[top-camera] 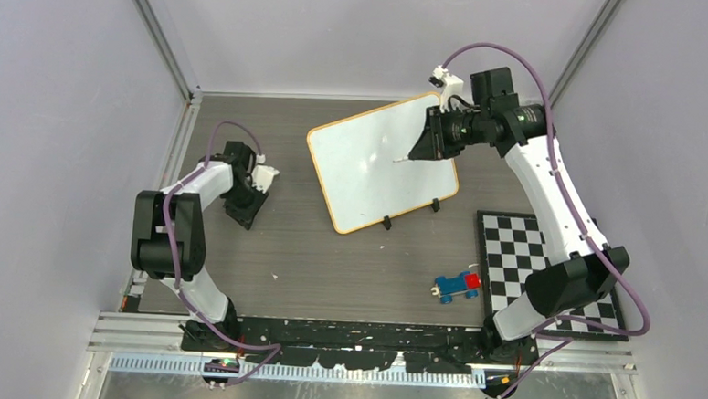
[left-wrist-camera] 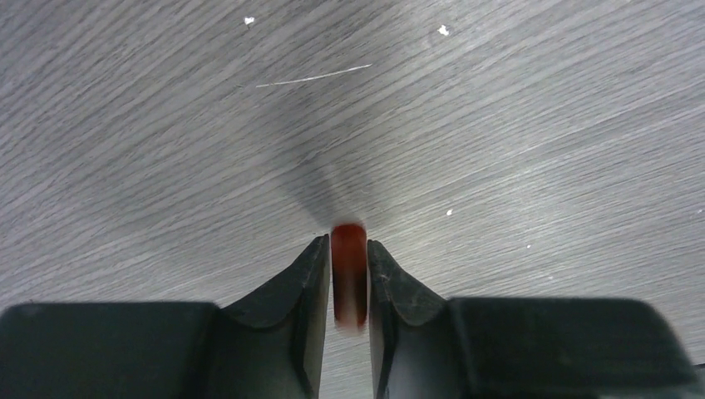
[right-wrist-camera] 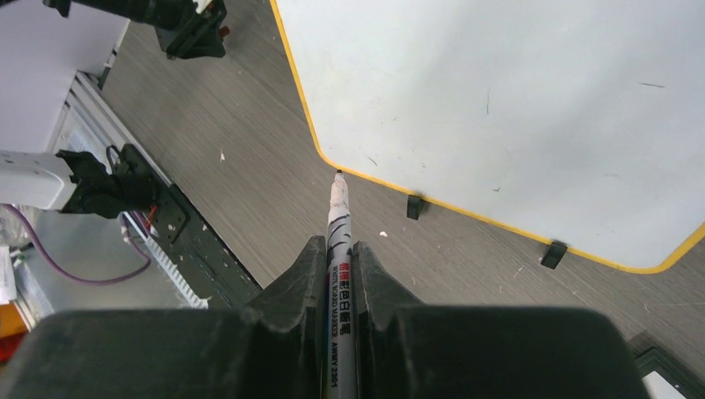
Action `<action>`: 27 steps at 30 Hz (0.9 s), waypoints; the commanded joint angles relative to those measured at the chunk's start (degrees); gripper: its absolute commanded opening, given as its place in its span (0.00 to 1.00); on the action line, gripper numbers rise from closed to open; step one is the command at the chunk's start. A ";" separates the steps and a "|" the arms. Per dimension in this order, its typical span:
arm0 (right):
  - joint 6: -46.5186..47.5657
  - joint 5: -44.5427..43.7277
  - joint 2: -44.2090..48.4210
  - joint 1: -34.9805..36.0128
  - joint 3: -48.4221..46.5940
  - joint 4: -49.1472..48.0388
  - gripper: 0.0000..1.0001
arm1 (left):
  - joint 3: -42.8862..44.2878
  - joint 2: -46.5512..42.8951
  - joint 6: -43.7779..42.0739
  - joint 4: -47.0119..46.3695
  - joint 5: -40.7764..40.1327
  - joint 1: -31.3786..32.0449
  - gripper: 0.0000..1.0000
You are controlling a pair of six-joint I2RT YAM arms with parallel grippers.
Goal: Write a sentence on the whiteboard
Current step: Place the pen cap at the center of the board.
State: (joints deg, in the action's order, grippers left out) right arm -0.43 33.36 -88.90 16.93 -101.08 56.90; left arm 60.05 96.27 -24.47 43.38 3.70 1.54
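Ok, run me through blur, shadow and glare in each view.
Left wrist: the red cap is smeared at its near end, and a soft shadow fans from it onto the sharply focused table. Right wrist: the marker print reads legibly, and the whiteboard shows no glare. Top view: only a faint sheen on the whiteboard.
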 commanded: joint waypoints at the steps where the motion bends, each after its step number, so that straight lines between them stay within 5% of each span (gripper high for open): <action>1: 3.76 1.33 -1.49 0.80 -2.71 1.57 0.00 | 1.16 0.24 0.39 1.27 1.69 0.30 0.28; 18: 8.51 0.07 -2.97 3.67 -4.01 5.45 0.00 | 10.98 -8.69 6.02 11.37 15.44 0.30 0.63; 23: 9.72 -4.07 -3.73 6.77 -6.39 6.51 0.00 | 13.49 -14.53 11.49 8.37 18.17 0.15 0.96; 27: 9.49 -4.57 -5.00 7.55 -8.63 6.77 0.00 | 13.89 -19.88 18.62 1.40 14.76 0.13 1.00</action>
State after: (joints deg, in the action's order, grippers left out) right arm 8.05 30.68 -93.30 23.99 -105.58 63.44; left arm 71.77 82.00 -13.93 51.44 19.09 1.54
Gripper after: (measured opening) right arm 0.173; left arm 0.993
